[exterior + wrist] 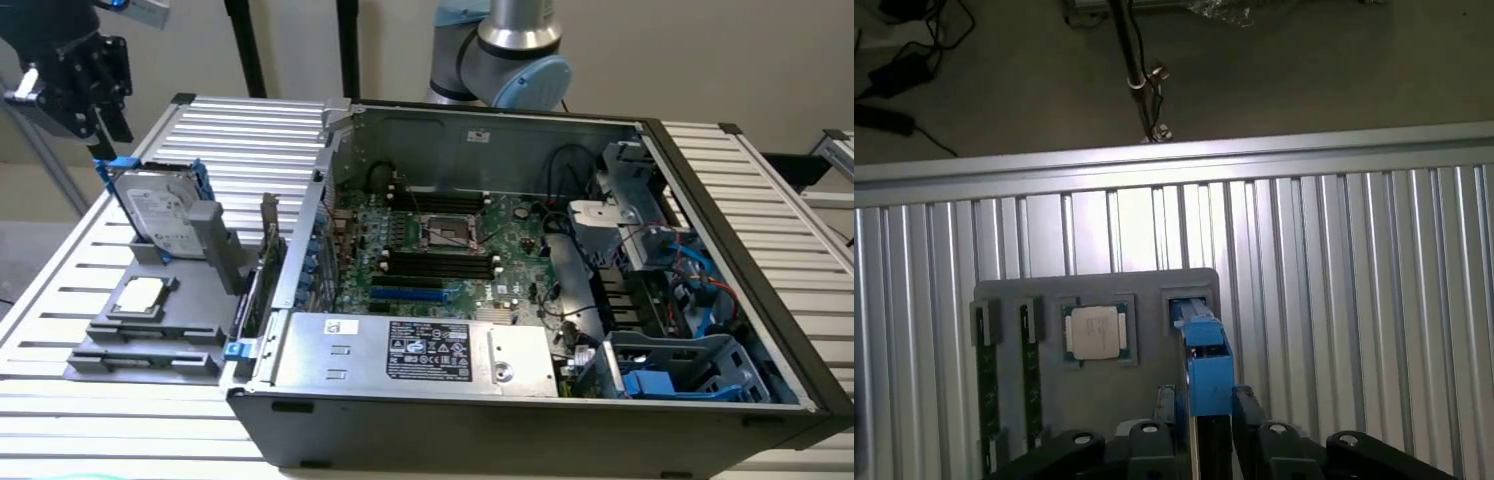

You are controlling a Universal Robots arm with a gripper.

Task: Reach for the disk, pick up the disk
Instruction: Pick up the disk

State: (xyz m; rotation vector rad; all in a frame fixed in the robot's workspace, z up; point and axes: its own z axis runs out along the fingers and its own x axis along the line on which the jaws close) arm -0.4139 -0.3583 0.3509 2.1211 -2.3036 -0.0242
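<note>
The disk (158, 212) stands on edge in a slot of the grey holder (150, 345), its white label facing out and blue rails around it. My black gripper (104, 138) hangs at the disk's upper far corner, fingertips down at the blue rail. In the wrist view the disk (1206, 362) appears edge-on as a blue strip running between my two fingers (1166, 418). The gripper (1204, 408) is open and straddles that edge with a narrow gap on each side. The disk still rests in the holder (1044, 292).
A small square silver chip (140, 295) (1094, 332) lies in a holder recess beside the disk. The open computer case (534, 250), with its blue drive cage (667, 378), stands to the exterior view's right. All of this rests on a slatted metal table (254, 130).
</note>
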